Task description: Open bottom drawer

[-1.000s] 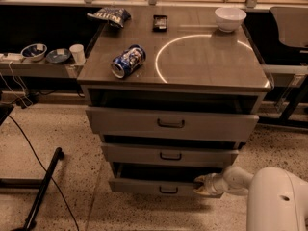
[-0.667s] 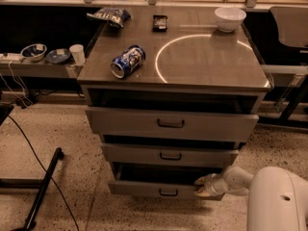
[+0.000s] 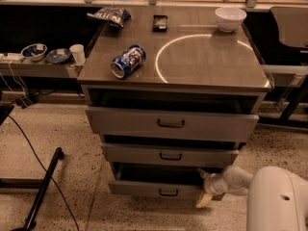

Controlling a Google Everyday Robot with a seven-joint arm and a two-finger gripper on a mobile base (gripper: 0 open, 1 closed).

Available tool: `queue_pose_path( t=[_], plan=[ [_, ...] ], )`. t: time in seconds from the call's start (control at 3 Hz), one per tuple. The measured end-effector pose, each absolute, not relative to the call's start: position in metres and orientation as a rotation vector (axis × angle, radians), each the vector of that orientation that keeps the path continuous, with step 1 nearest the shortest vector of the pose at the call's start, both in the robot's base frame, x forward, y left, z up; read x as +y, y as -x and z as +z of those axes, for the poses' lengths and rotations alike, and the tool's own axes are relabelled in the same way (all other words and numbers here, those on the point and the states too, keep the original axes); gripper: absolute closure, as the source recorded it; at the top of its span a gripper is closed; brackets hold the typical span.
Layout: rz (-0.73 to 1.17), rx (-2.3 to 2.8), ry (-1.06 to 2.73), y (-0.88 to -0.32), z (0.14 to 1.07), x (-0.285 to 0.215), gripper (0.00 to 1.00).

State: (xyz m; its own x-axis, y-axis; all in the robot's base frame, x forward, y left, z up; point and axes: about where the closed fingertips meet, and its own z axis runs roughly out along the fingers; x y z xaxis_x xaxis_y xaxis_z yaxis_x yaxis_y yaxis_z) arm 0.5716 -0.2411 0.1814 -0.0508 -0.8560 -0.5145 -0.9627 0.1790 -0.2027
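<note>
The bottom drawer (image 3: 144, 188) is the lowest of the grey cabinet's three drawers. It has a flat grey front and a small dark bar handle (image 3: 168, 193) and stands pulled out a little, with a dark gap above its front. My gripper (image 3: 206, 190) is at the drawer's right end, coming in from my white arm (image 3: 276, 198) at the lower right. One pale fingertip (image 3: 202, 201) hangs below the drawer front's right corner.
The middle drawer (image 3: 169, 154) and top drawer (image 3: 171, 123) also stand slightly out. On the cabinet top lie a blue can (image 3: 127, 61) on its side, a chip bag (image 3: 109, 15), a dark small object (image 3: 160, 22) and a white bowl (image 3: 230, 18). A black stand and cable (image 3: 41, 186) lie on the floor at left.
The bottom drawer front has come out slightly towards me. My gripper stays at its right end.
</note>
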Motion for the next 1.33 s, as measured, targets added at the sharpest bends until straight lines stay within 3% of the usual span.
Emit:
queue_pose_path(
  t=[0.67,1.33],
  plan=[
    [0.309,1.936,1.775,-0.545,0.176,-0.240,0.04],
    [0.400,1.928,1.792,-0.494,0.177,-0.244,0.41]
  ],
)
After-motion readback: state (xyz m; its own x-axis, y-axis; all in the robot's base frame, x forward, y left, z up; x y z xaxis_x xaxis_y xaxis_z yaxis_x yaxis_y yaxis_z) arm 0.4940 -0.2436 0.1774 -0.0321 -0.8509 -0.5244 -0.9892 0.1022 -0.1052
